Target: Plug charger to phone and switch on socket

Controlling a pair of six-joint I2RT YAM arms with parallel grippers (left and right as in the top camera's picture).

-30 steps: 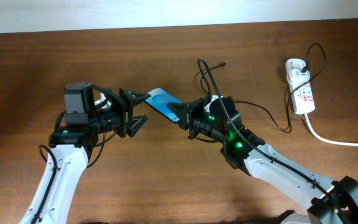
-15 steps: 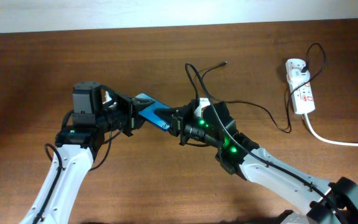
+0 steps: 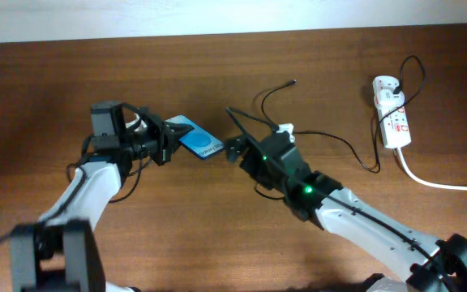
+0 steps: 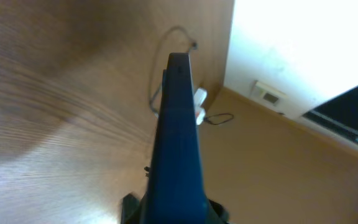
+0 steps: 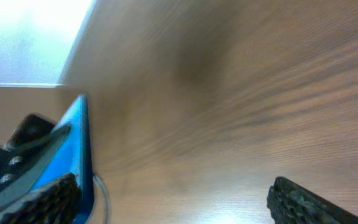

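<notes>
Now the left tool (image 3: 167, 139) is clamping the phone (image 3: 197, 139) by its near end, with the blue screen facing up. In the left wrist view the phone (image 4: 178, 143) is showing edge-on, running straight out from between the tool's grip. A second ago the right tool was carrying the phone while the left one was waiting spread beside it, so the handover is looking done. The right tool (image 3: 232, 149) is now standing just off the phone's far end. Its fingers (image 5: 48, 199) are gaping wide with only table (image 3: 55, 73) between them, no longer touching the phone. Further out, the charger (image 3: 276, 91) is lying loose on the table behind the right tool, its connector tip (image 3: 293, 82) pointing away and untouched. The socket (image 3: 392, 113) is sitting well apart near the right edge. By my reading, the right tool is being freed to fetch that tip, with plugging and switching both remaining.
</notes>
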